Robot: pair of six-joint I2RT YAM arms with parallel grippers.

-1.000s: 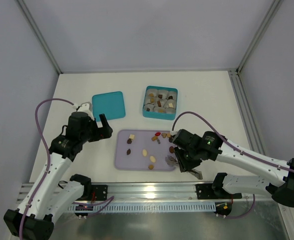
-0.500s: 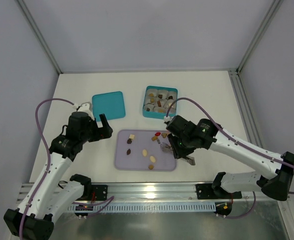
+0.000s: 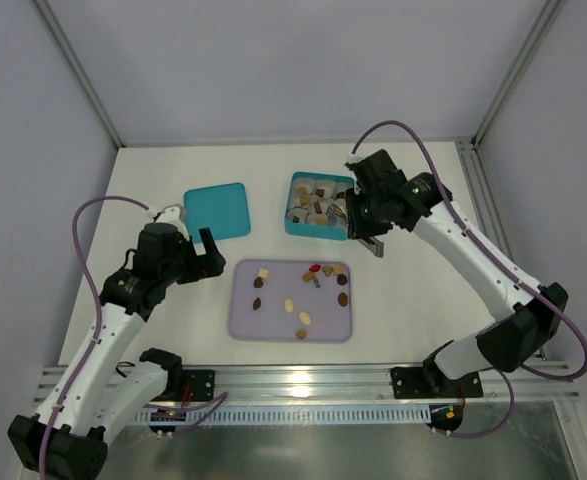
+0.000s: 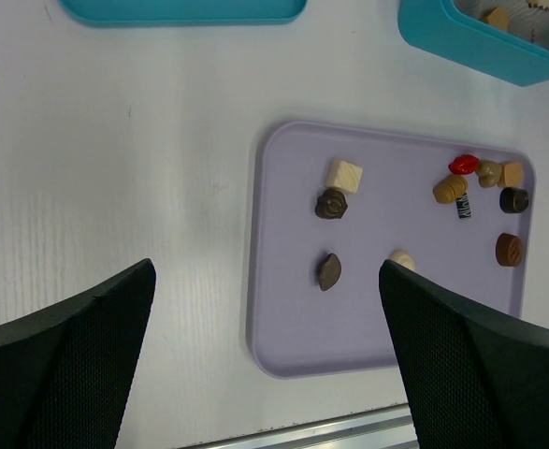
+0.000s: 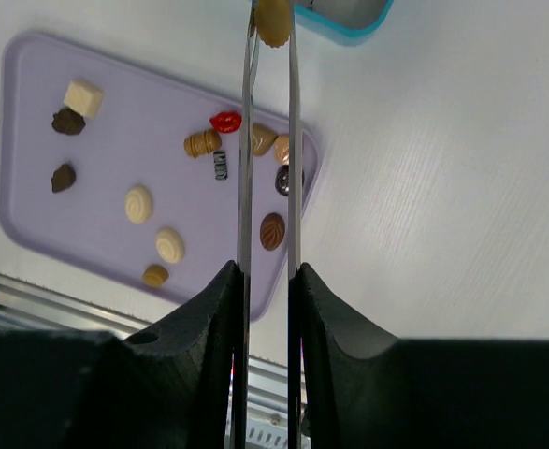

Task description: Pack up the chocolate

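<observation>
The tabletop is white with a faint wood grain. Plain pale grey walls stand behind the tabletop and at both its sides. Thin silver posts run up from its far corners. A silver rail lies along its near edge. The light is soft and even all over.

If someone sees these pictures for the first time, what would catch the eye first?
The right claw grips thin tweezers that pinch a round tan chocolate at the edge of the teal box. Nearer the arm bases, a lilac tray holds scattered small chocolates, among them a bright red one. The left claw hangs wide open, left of the tray.
</observation>
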